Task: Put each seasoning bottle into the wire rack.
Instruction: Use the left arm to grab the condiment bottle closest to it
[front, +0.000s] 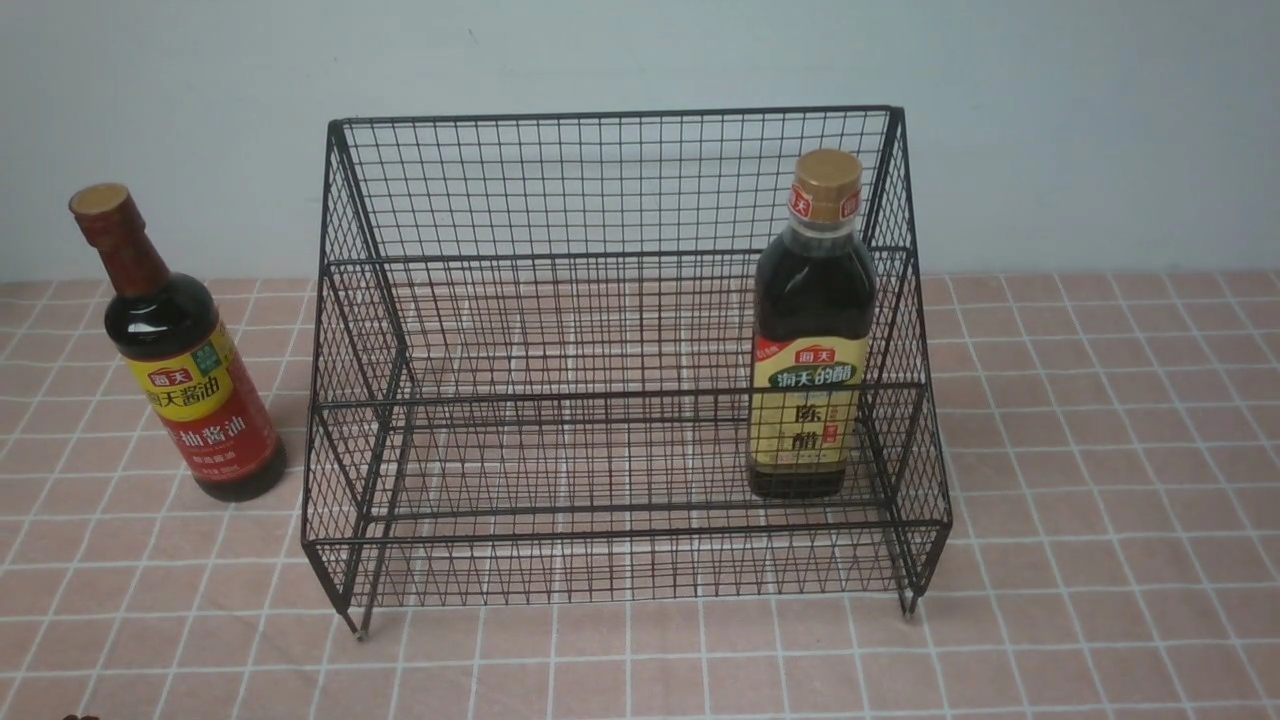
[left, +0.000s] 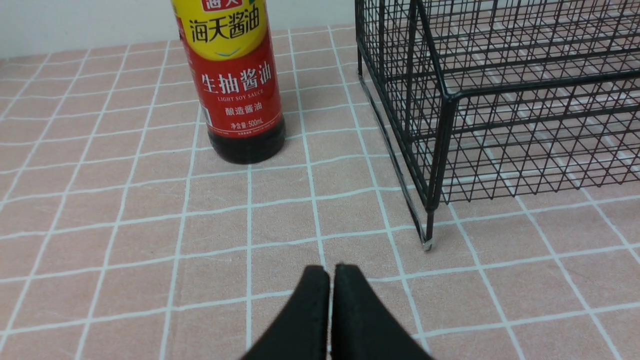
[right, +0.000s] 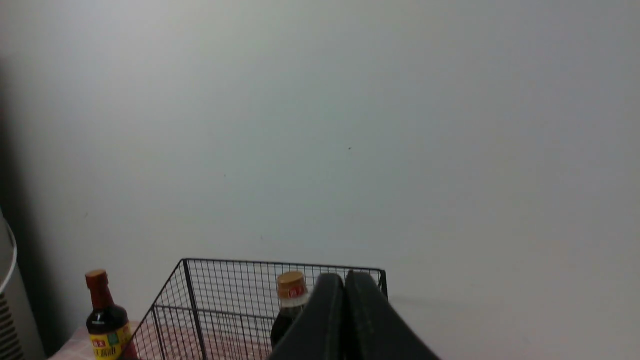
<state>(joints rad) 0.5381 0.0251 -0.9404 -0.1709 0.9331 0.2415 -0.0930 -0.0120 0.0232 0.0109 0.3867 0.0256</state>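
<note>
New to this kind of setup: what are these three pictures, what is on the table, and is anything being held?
This is a two-armed robot with a camera between its arms and one on each wrist. The wide picture is the front camera; no arm shows in it. On the pink checked tablecloth stands a black wire rack. The gold-capped bottle stands upright inside it, at its right end. The red-labelled soy sauce bottle stands on the cloth left of the rack. The black wedges in the wrist pictures are the left gripper and right gripper, both shut, holding nothing.
</note>
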